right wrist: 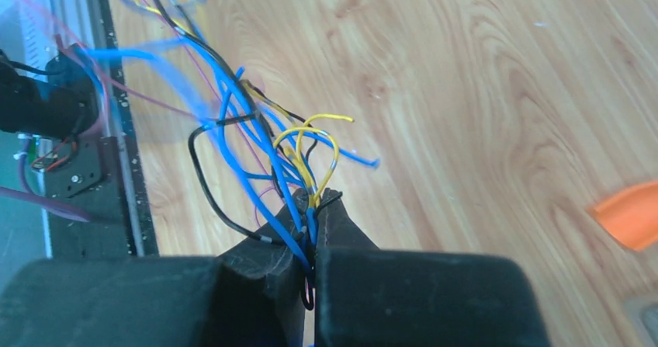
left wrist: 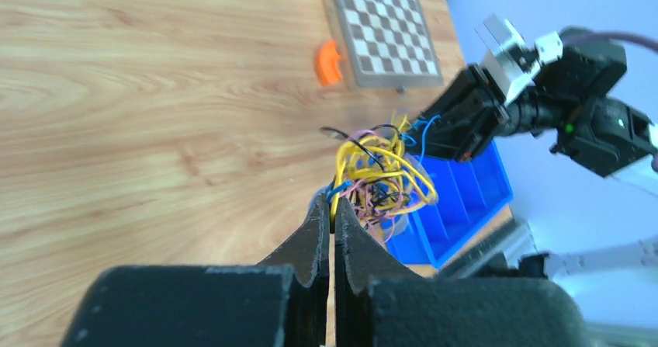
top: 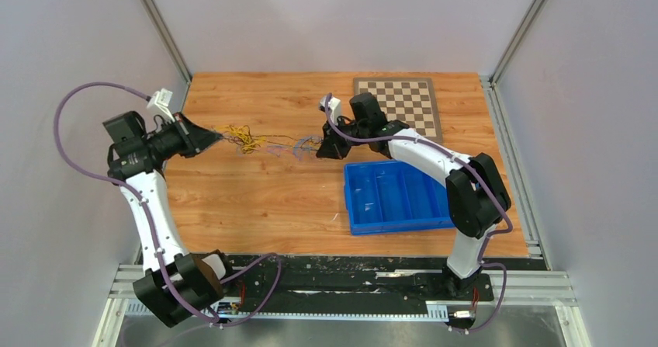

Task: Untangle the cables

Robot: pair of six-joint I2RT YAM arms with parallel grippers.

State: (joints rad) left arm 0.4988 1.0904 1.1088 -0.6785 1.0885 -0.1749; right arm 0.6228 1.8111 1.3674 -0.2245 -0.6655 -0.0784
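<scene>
The cables (top: 247,138) form a thin tangle of yellow, blue, black and pinkish strands strung above the wooden table between my two grippers. My left gripper (top: 220,136) is shut on the yellow end of the bundle. In the left wrist view a yellow strand is pinched between the closed tips of the left gripper (left wrist: 334,204), and the knot of cables (left wrist: 382,175) hangs just beyond. My right gripper (top: 320,150) is shut on the other end. In the right wrist view blue, yellow and black cables (right wrist: 233,130) run out of the closed right gripper (right wrist: 315,204).
A blue divided bin (top: 396,196) sits on the table just near of the right gripper. A checkerboard mat (top: 396,102) lies at the back right, with a small orange object (left wrist: 330,61) beside it. White walls enclose the table on three sides.
</scene>
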